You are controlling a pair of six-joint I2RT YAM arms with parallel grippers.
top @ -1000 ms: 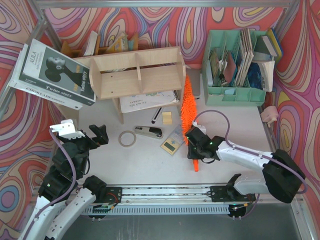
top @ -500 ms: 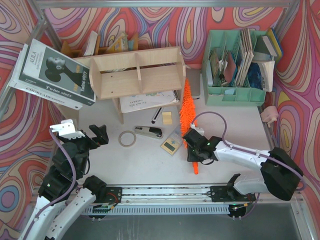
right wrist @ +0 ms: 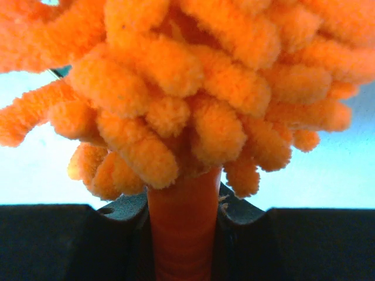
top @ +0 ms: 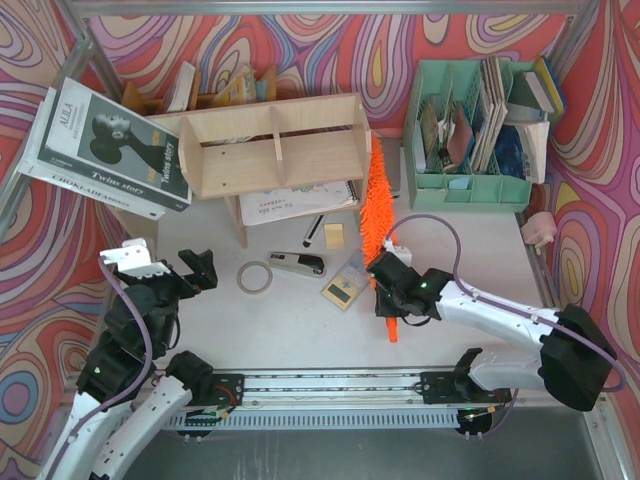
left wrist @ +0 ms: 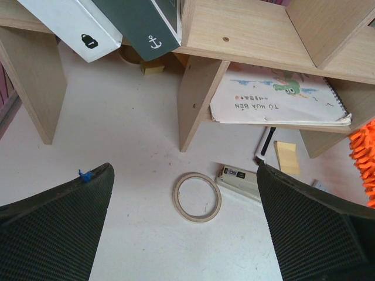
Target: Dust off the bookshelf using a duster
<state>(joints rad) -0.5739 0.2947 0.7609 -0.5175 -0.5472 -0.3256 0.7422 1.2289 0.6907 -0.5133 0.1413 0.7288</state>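
Moved farther since before, the long orange fluffy chenille duster (top: pixel 376 200), clamped in the right jaws, dusts the right end of the light plywood two-tier bookshelf (top: pixel 270 150); left jaws wide; next, presumably a stroke back toward the front.

Left wrist view crops the bookshelf (left wrist: pixel 252 29) at the top, the duster (left wrist: pixel 364 158) at right.
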